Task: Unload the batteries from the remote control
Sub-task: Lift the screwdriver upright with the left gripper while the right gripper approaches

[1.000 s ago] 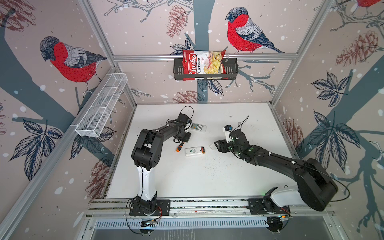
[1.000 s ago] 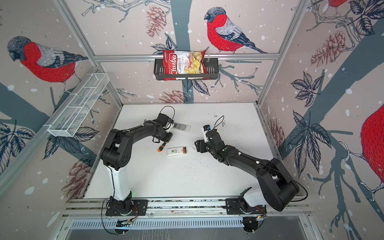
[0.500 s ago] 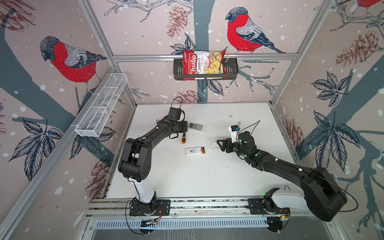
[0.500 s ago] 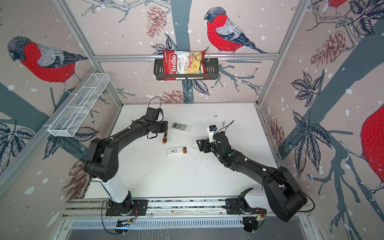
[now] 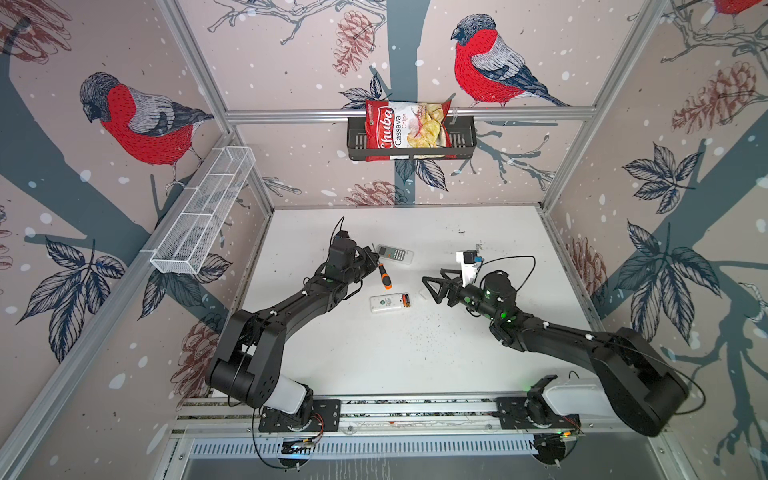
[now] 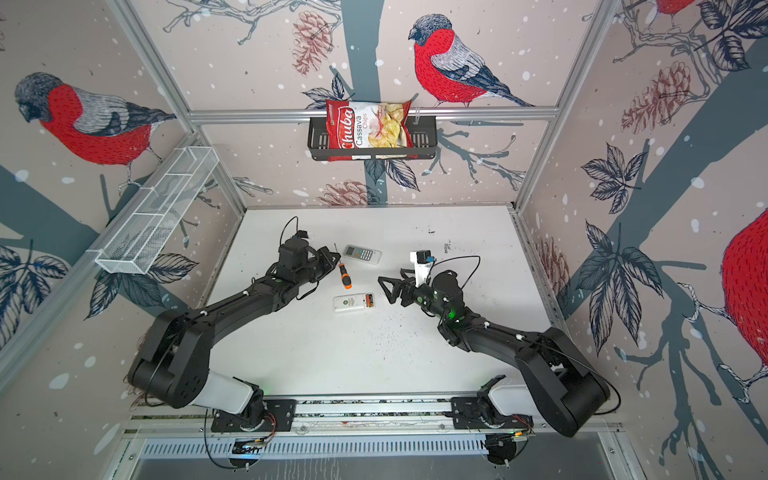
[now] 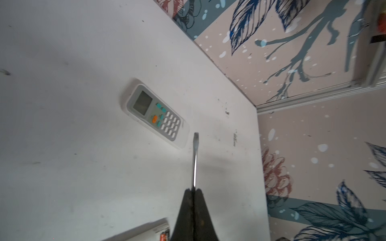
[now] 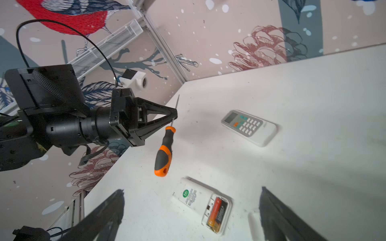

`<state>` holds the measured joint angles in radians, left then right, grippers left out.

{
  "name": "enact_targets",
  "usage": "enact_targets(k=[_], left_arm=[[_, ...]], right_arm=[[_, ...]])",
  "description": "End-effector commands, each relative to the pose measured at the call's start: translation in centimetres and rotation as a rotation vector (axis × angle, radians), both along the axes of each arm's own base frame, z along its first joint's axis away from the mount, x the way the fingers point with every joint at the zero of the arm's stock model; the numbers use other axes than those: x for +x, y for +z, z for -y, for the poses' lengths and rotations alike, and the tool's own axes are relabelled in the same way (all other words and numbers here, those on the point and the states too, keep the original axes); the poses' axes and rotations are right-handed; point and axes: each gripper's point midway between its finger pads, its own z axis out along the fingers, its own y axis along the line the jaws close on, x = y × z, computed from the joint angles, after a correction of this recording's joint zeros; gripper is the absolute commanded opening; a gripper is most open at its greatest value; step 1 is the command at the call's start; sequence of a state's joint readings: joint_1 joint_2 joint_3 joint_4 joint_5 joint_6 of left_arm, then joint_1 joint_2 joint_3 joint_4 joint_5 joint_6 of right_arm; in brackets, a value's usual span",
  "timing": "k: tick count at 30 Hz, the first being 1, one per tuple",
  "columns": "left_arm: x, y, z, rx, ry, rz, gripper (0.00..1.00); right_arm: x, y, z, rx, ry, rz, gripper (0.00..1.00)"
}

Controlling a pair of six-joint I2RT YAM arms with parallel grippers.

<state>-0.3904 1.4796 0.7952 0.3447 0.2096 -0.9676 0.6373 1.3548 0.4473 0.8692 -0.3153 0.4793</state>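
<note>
Looked like a robot lab cell: aluminium frame (image 5: 291, 113), bird-print wall panels (image 5: 291, 50), robot arms (image 5: 291, 309) on a rail (image 5: 415, 409) by the bench (image 5: 374, 353).

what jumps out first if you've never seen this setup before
The left gripper, shut on the thin metal shaft of an orange-and-black-handled screwdriver, dangles it handle-down over the middle of the white table. Nearer the arm bases lies a white remote control face down, its compartment uncovered with orange-and-black batteries showing, the open right gripper beside it. A second, grey-white remote with buttons up sits farther back.
</note>
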Motion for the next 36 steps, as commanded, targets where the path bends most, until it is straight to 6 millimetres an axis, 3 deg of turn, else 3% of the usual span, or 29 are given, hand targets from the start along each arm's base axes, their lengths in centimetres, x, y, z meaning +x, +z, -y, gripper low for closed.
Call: enact_targets(k=[1, 7, 12, 22, 27, 32, 36], left_arm=[[0.8, 4.2, 0.8, -0.179, 0.037, 0.122, 0.0], [1.2, 5.5, 1.9, -0.302, 0.033, 0.191, 0.0], [2.5, 6.0, 2.8, -0.362, 0.019, 0.227, 0.0], [4.4, 6.6, 3.3, -0.38, 0.039, 0.254, 0.0], [4.8, 6.1, 3.4, -0.375, 0.046, 0.255, 0.0], [5.0, 6.2, 3.4, -0.397, 0.047, 0.282, 0.0], [5.1, 6.3, 3.7, -0.397, 0.032, 0.305, 0.0]], right_arm=[[0.4, 3.1, -1.1, 0.118, 0.033, 0.077, 0.99], [1.9, 2.7, -2.5, 0.172, 0.088, 0.047, 0.99], [4.0, 2.9, -2.8, 0.224, 0.115, 0.023, 0.91], [7.8, 1.9, -4.9, 0.278, 0.165, -0.027, 0.94], [8.8, 1.6, -5.6, 0.316, 0.188, -0.04, 0.93], [9.2, 1.2, -6.3, 0.377, 0.223, -0.078, 0.81], [9.3, 1.1, -6.6, 0.42, 0.245, -0.094, 0.81]])
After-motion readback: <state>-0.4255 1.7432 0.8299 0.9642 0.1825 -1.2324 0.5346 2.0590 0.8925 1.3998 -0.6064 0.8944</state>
